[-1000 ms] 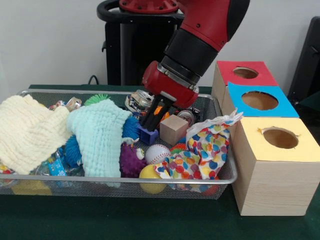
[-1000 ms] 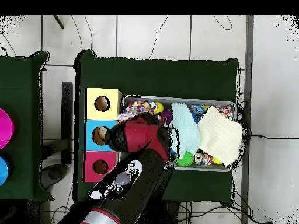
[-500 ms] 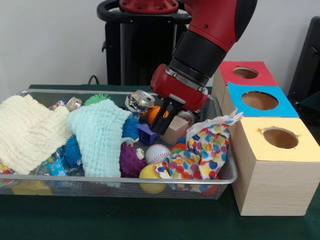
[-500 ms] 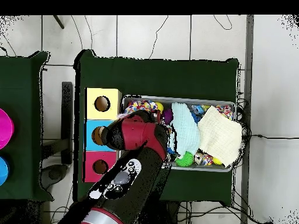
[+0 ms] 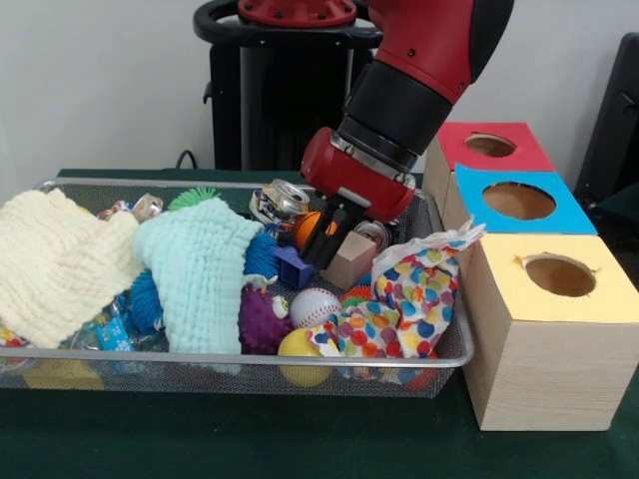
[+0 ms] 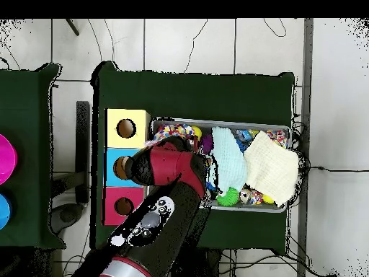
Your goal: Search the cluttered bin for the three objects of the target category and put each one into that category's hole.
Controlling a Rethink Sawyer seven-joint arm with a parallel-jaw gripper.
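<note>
My gripper [image 5: 327, 242] hangs low in the wire mesh bin [image 5: 250, 361], right against the left face of a tilted wooden cube [image 5: 351, 259]. A blue block [image 5: 295, 267] lies just to its left and an orange ball [image 5: 308, 229] sits behind it. A baseball [image 5: 315, 305], a purple spiky ball [image 5: 262, 321] and a yellow ball [image 5: 300, 346] lie nearer the front. Three wooden boxes stand to the right, each with a hole: red [image 5: 490, 146], blue [image 5: 518, 201], yellow [image 5: 559, 275]. From overhead the arm [image 6: 169, 169] hides part of the bin's right end.
A cream cloth [image 5: 55, 264] and a mint cloth [image 5: 200, 274] cover the bin's left half. A polka-dot cloth [image 5: 414, 294] is heaped at the right end. A crushed can [image 5: 280, 203], a green spiky ball [image 5: 195, 197] and a blue spiky ball [image 5: 147, 299] also lie inside.
Over the past second the gripper moved right, from above the blue block to the wooden cube. Nothing has shifted in the last half second.
</note>
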